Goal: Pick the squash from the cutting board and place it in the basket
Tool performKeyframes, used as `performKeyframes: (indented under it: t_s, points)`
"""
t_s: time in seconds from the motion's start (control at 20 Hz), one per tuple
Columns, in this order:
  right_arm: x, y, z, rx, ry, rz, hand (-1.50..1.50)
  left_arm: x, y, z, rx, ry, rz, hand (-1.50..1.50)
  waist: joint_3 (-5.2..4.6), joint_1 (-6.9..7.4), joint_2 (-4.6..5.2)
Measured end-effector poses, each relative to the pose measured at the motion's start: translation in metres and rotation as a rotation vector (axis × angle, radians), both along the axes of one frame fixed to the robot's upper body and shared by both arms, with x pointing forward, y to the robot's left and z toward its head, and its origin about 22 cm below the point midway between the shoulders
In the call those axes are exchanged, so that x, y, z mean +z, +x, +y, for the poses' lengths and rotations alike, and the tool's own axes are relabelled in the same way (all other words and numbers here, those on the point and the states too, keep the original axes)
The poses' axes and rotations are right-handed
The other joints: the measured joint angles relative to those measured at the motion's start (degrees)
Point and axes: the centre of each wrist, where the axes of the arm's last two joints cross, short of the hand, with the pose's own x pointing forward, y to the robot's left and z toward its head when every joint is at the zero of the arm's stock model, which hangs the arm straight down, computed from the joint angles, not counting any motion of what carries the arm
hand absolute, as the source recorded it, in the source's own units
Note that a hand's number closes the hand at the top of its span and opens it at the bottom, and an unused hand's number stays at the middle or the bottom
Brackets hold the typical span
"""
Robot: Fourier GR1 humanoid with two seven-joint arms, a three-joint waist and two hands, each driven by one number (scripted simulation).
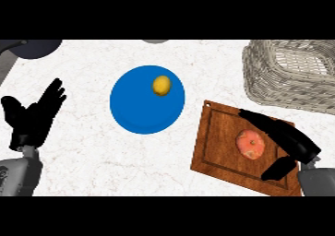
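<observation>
The right hand (298, 144) hangs over the board (218, 152), fingers and thumb spread apart with the squash (251, 144) in the gap between them, seemingly set to close; nothing is gripped. The left hand (32, 117) rests open at the left edge, fingers up. Counted: one squash, one board, one plate (139, 110) bearing one yellow fruit (161, 85), and farthest, one basket (278, 92).

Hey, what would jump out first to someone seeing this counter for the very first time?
The bright blue round plate mid-counter, carrying a small yellow oval item. Next, right of it, the brown wooden cutting board with the round orange-pink squash, the black right hand open just beside it. A grey woven wicker basket sits at the far right.
</observation>
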Motion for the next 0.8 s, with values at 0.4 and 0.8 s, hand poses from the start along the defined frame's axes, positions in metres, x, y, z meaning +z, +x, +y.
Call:
performKeyframes:
  t_s: [0.4, 0.8]
  points:
    - [-0.020, 0.002, 0.008, 0.055, -0.102, -0.041, 1.50, 0.006, 0.003, -0.005, -0.013, -0.004, -0.003, 0.00, -0.20, 0.13, -0.13]
    - [-0.024, 0.007, 0.027, 0.076, -0.148, -0.072, 1.50, 0.014, 0.004, -0.002, -0.005, -0.002, -0.003, 0.00, -0.55, 0.02, -0.40]
